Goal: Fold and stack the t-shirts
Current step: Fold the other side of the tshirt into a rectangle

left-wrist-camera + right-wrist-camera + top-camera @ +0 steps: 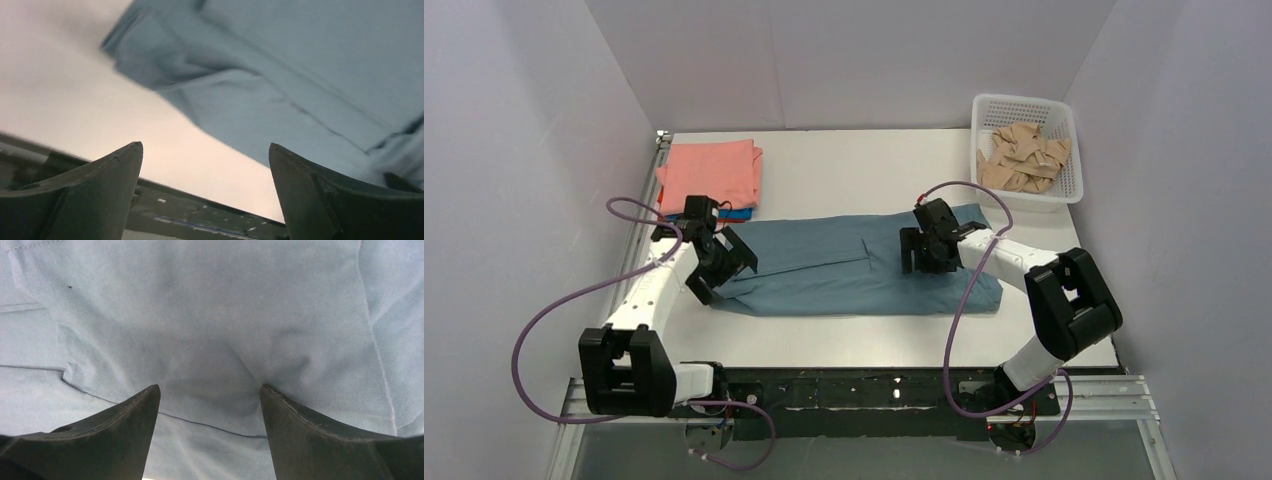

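Grey-blue cotton t-shirt (844, 268), folded lengthwise on white tabletop (854, 165); my left hand (205, 150) and right hand (210, 390) both spread wide, holding nothing.

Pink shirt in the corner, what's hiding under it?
Under the folded pink shirt, a bright blue shirt peeks out at its near edge. Below it shows a thin red edge of another shirt; the rest of both is covered.

Matt knit-cloth grey-blue t-shirt (210, 315), smooth white table (854, 170), plastic mesh basket (1026, 99)
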{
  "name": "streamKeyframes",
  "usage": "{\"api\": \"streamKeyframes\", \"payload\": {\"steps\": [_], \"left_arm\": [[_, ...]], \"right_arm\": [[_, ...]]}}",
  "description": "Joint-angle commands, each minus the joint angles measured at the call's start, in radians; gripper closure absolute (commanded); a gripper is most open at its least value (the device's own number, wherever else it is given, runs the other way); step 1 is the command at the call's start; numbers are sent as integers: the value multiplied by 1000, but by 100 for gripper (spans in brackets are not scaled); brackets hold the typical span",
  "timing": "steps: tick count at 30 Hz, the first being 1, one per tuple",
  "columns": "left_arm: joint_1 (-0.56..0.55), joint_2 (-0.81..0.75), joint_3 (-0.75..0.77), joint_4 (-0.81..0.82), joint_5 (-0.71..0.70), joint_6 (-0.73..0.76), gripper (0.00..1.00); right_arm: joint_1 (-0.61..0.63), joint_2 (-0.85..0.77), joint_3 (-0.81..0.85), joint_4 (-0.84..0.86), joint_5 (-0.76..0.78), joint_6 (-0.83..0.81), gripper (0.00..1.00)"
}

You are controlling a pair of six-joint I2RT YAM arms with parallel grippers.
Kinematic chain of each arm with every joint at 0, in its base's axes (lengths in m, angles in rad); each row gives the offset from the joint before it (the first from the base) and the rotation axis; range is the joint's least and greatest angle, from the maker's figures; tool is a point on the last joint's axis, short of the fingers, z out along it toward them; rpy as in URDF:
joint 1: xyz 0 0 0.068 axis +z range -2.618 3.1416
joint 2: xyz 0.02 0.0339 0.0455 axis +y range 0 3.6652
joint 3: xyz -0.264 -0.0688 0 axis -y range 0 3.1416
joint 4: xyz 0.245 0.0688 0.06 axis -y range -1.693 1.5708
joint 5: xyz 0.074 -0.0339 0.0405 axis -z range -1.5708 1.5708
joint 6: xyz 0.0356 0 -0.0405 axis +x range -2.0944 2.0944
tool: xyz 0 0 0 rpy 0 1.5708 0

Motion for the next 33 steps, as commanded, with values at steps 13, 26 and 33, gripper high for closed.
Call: {"api": "streamKeyframes", "payload": {"steps": [13, 26, 33], "left_arm": [[72, 109, -45, -163, -240, -165, 35], [71, 216, 31, -152, -244, -198, 100], [71, 250, 121, -183, -286, -201, 100]], "right_arm": [[-35, -27, -80, -31, -3, 22, 19], [-36, -14, -72, -40, -13, 19, 19], [-36, -15, -61, -58, -6, 23, 20]]}}
